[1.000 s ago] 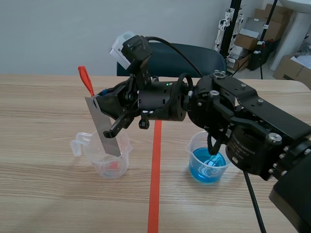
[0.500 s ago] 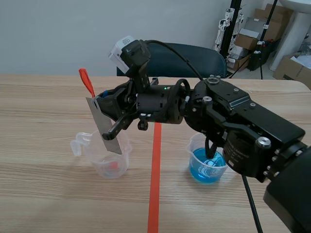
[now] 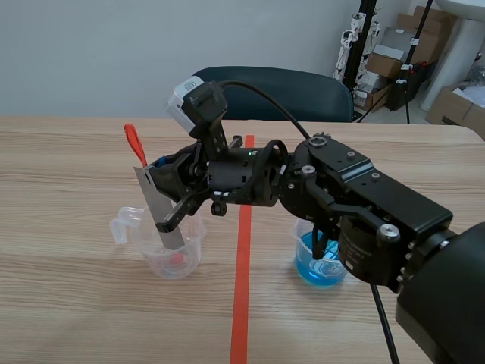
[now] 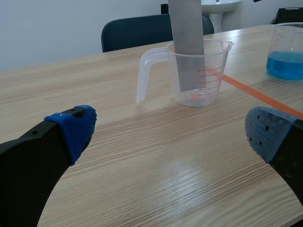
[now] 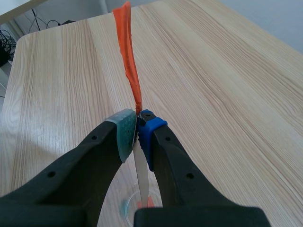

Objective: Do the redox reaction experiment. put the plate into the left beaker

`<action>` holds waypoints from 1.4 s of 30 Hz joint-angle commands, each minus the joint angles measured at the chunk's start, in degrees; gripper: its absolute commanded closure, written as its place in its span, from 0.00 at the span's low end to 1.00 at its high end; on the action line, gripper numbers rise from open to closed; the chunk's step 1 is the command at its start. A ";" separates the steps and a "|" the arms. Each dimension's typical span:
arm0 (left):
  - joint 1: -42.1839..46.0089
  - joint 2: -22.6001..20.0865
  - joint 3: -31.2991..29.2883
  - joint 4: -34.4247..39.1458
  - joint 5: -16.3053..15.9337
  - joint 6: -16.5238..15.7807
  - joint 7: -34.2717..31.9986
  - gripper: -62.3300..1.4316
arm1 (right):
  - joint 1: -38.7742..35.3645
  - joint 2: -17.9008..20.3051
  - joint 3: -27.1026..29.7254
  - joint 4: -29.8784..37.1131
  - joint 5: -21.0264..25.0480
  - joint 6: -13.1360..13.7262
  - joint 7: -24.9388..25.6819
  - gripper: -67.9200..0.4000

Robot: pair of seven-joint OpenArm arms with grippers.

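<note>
The right gripper [image 3: 153, 171] [image 5: 137, 126], reaching across the tape line [image 3: 241, 303], is clamped on the top of the grey metal plate [image 3: 164, 220] [image 4: 187, 42] just below its orange-red tab [image 3: 134, 144] [image 5: 129, 56]. The plate tilts, with its lower end inside the clear handled beaker [image 3: 154, 259] [image 4: 215, 71], which stands left of the line at mid-worktop [image 3: 76, 303]. The left gripper [image 4: 173, 133] has its fingers wide apart, low over the worktop, short of that beaker. A beaker of blue liquid [image 3: 322, 265] [image 4: 286, 52] stands right of the line.

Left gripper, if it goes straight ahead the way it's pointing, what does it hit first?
The open left gripper would probably meet the clear beaker holding the grey plate first; depth is hard to judge.
</note>
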 commanded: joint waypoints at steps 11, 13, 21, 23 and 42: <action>-0.04 -0.04 0.00 0.42 -0.33 0.07 -2.54 0.00 | 0.66 -0.83 -0.04 -0.02 -0.44 0.20 1.88 0.85; -0.04 -0.04 0.00 0.42 -0.33 0.07 -2.54 0.00 | 0.66 -0.83 -0.04 -0.02 -0.63 0.20 1.88 0.59; -0.04 -0.04 0.00 0.42 -0.33 0.07 -2.54 0.00 | 0.66 -0.98 -0.04 -0.02 -1.20 -3.06 1.64 0.00; -0.04 -0.04 0.00 0.42 -0.33 0.07 -2.54 0.00 | 0.66 -0.98 -0.04 -0.02 -1.20 -3.06 1.64 0.00; -0.04 -0.04 0.00 0.42 -0.33 0.07 -2.54 0.00 | 0.68 -0.98 -0.04 0.00 -1.20 -3.08 1.88 0.00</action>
